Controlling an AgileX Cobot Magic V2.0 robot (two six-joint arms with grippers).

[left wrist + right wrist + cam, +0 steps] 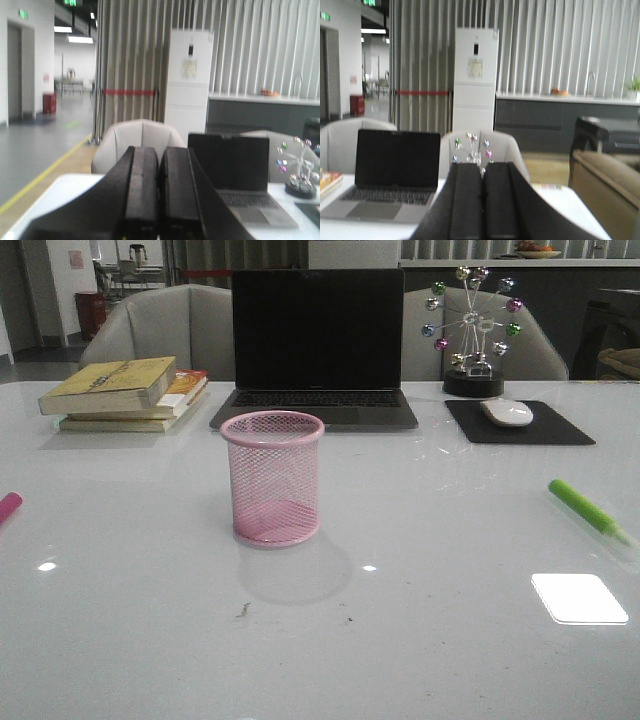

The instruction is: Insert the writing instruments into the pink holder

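Bright overhead glare on table (420, 640); soft wrist views.

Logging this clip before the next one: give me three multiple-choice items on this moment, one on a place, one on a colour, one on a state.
1. Where does the green marker lie?
A. inside the cup
B. on the table, right of the cup
C. on the books

2. What colour is the mesh holder?
A. pink
B. blue
C. black

3. How is the left hand?
A. wide open
B. gripping a marker
C. shut, empty

Answers:
1 B, it lies flat near the front view's right edge.
2 A, pink mesh throughout.
3 C, its fingers meet with nothing between in the left wrist view.
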